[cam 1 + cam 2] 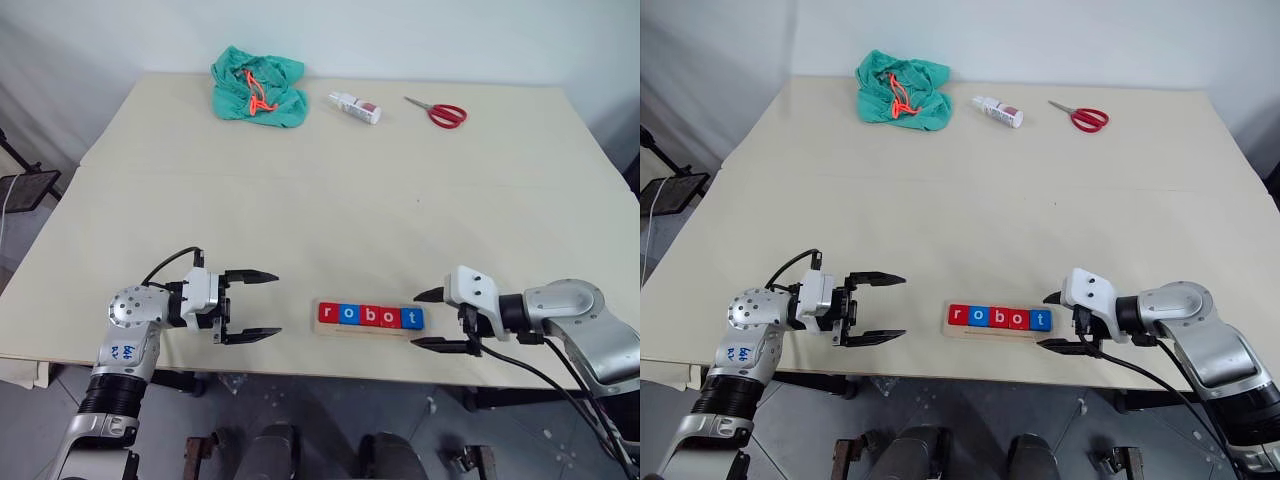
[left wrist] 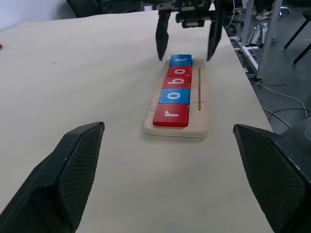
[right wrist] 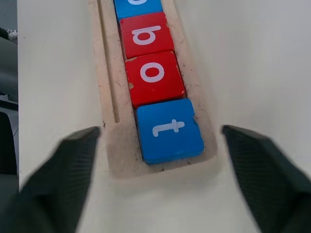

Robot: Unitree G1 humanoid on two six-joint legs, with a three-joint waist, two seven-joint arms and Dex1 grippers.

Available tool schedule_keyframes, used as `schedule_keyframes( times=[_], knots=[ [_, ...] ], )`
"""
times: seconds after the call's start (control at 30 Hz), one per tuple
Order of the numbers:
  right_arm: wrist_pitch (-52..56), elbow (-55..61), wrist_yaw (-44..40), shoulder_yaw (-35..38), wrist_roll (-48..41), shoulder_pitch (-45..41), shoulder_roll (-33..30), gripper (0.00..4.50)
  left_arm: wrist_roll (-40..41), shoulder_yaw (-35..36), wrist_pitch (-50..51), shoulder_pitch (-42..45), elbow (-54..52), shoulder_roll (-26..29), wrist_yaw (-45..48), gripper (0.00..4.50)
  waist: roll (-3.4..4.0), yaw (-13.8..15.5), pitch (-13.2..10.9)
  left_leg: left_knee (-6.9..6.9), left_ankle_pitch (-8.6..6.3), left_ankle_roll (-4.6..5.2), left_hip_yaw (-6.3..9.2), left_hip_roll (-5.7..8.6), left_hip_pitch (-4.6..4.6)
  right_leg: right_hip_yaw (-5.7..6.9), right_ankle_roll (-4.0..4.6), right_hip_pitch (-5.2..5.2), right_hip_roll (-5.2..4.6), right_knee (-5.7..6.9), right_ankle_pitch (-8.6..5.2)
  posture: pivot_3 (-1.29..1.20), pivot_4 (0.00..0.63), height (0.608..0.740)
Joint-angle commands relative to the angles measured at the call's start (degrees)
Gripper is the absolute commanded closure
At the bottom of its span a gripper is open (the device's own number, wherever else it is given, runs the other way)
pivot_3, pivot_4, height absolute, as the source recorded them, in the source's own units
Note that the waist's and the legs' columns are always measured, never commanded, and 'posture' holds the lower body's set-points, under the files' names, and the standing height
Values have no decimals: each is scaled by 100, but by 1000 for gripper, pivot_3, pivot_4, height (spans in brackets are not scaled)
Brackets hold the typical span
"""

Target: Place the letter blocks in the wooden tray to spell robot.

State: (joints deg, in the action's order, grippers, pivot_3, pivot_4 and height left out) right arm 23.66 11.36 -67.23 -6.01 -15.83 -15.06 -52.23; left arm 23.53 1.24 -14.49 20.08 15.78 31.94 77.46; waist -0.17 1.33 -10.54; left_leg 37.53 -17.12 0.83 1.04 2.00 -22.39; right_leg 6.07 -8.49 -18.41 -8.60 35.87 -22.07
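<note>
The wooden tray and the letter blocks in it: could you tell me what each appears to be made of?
The wooden tray looks like pale unfinished plywood: matt, with a layered edge and a routed groove. The letter blocks look like wood painted red or blue with white letters; small chips at the edges of the red ones show a paler core, though plastic cannot be ruled out.

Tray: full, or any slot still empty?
Full. The tray holds five tiles in an unbroken row reading r, o, b, o, t, with the blue t at its end.
</note>
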Motion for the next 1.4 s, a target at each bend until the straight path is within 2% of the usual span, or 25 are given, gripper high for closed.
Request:
schedule_keyframes(
  times=[0.03, 0.23, 0.47, 0.57, 0.93, 1.4],
  knots=[
    [32, 264, 22, 370, -142, 111, -161, 23, 41, 70, -38, -13, -189, 26, -38, 0, 0, 0, 0, 0, 0, 0, 0, 0, 0, 0, 0, 0, 0, 0, 0, 0, 150, 740],
    [167, 326, 237, 715, -178, 362, -190, 23, 18, 41, -68, 24, -122, -19, -69, 0, 0, 0, 0, 0, 0, 0, 0, 0, 0, 0, 0, 1, 0, 0, 0, 0, 150, 740],
    [129, 81, 527, 659, 1, 265, -74, 23, 0, 23, -90, 55, -100, -85, -93, 0, 0, -1, 0, 0, 0, 0, -2, 0, 0, 0, 0, 0, 0, 0, 0, 0, 150, 740],
    [225, 138, 510, 759, -123, 241, -115, 575, 5, 47, -82, 13, -126, -58, -95, 0, 0, -1, 0, -1, 0, 0, -1, -1, 0, 0, 0, 0, 0, 0, 0, 0, 150, 740],
    [618, 545, 442, 556, -202, 288, -173, 4478, 9, 66, -82, -44, -161, -30, -135, 0, 0, 0, 0, 0, 0, 0, -1, 0, 0, 0, 0, 0, 0, 0, 0, 0, 150, 740],
    [579, 565, 457, 455, -229, 189, -49, 4478, 1, 95, -84, -100, -216, 10, -216, 0, 0, -1, 0, -1, 0, 0, -1, 0, 0, 0, 0, 0, 0, 0, 0, 0, 150, 740]
  ],
)
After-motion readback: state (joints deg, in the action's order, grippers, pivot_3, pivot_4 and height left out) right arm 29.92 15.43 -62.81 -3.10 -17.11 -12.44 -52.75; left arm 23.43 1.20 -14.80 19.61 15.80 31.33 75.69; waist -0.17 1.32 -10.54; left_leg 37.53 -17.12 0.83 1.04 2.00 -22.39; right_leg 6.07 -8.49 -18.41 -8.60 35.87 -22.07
